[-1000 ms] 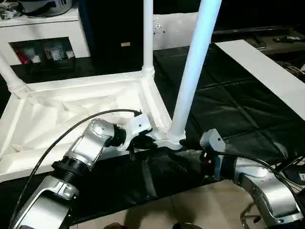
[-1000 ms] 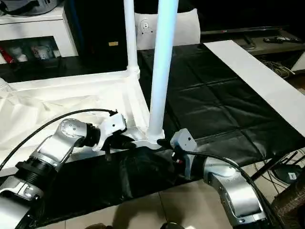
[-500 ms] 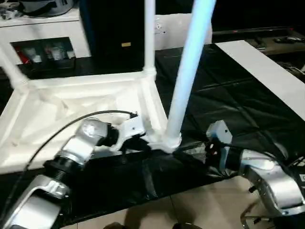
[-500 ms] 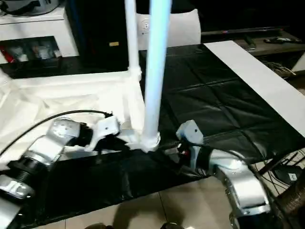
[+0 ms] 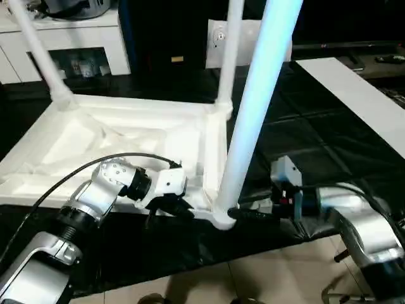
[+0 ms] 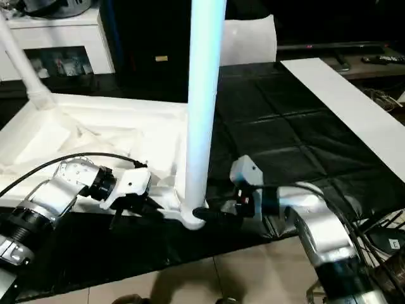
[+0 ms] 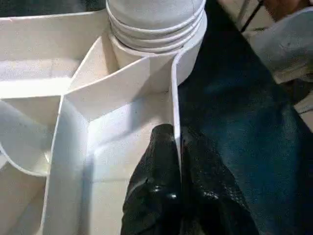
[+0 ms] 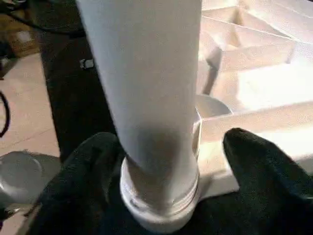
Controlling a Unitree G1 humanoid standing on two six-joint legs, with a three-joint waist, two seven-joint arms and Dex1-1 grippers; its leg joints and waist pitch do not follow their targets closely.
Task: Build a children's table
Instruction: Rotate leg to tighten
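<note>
While the upturned tabletop (image 5: pixel 126 136) lies ribbed side up on the black mat (image 5: pixel 304 133), taking up the left half of the head view from about nine to twelve o'clock, three legs stand in its corner sockets: the near leg (image 5: pixel 253 107) just right of centre, a far leg (image 5: pixel 229 50) at twelve and another leg (image 5: pixel 35 50) at ten o'clock. At nine o'clock of the near leg's base, the left gripper (image 7: pixel 177 161) is clenched on the tabletop's thin side wall, one black finger on each face of it. At three o'clock of that base the right gripper (image 8: pixel 161 161) stands spread, a finger (image 8: pixel 254 156) on either side of the leg's foot, and I cannot tell whether they press on it.
</note>
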